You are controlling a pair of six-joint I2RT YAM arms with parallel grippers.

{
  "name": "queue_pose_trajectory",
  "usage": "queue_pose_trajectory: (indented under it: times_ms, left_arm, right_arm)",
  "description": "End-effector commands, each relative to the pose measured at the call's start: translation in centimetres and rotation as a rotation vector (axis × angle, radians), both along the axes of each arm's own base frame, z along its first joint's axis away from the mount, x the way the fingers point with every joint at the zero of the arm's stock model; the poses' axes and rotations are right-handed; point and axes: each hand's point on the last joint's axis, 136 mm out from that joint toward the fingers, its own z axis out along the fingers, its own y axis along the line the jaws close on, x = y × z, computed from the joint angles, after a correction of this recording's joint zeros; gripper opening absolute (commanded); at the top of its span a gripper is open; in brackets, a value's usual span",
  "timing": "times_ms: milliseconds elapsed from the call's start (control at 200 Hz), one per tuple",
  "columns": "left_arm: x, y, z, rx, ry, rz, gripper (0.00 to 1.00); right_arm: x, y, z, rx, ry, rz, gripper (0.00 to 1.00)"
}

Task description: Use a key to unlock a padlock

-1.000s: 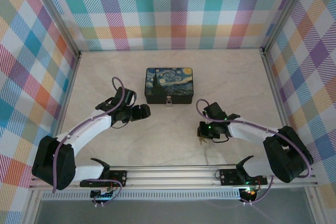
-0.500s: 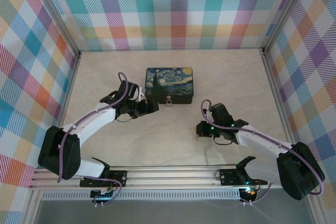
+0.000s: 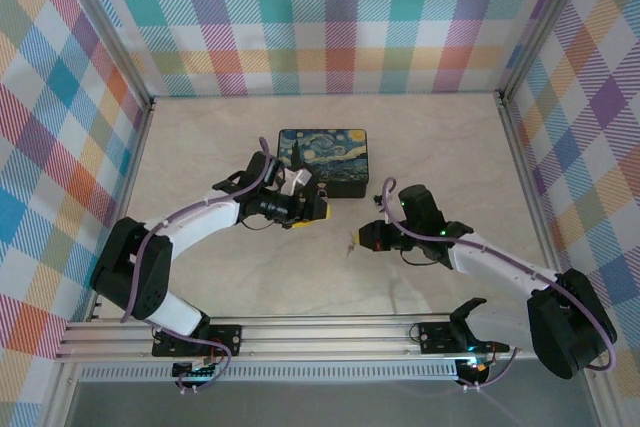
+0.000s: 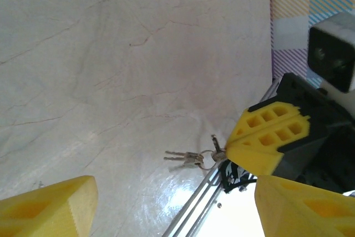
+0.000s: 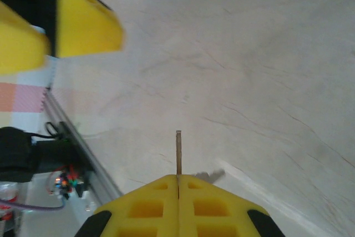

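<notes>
Left wrist view is showing the right claw (image 4: pixel 244 145) clamping tight on the key (image 4: pixel 186 158). Its ring and blades are sticking out just over the counter (image 4: pixel 111 54), seemingly not touching it. The left claw (image 4: pixel 175 206) is hanging with fingers (image 4: pixel 44 206) spread wide, just in front of the tin (image 3: pixel 322 152) and near the key.
</notes>
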Motion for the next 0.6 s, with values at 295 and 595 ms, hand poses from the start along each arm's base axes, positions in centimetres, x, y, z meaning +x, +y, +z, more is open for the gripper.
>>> queue_pose_trajectory:
  times_ms: [295, 595]
  left_arm:
    - [-0.5, -3.5, 3.0, -0.170, -0.046, -0.130, 0.64]
    - [-0.7, -3.5, 2.6, -0.171, -0.045, -0.142, 0.57]
  right_arm:
    - [1.8, 3.3, 4.9, 0.204, -0.001, 0.106, 0.00]
    - [2.5, 4.1, 4.9, 0.239, 0.034, 0.119, 0.00]
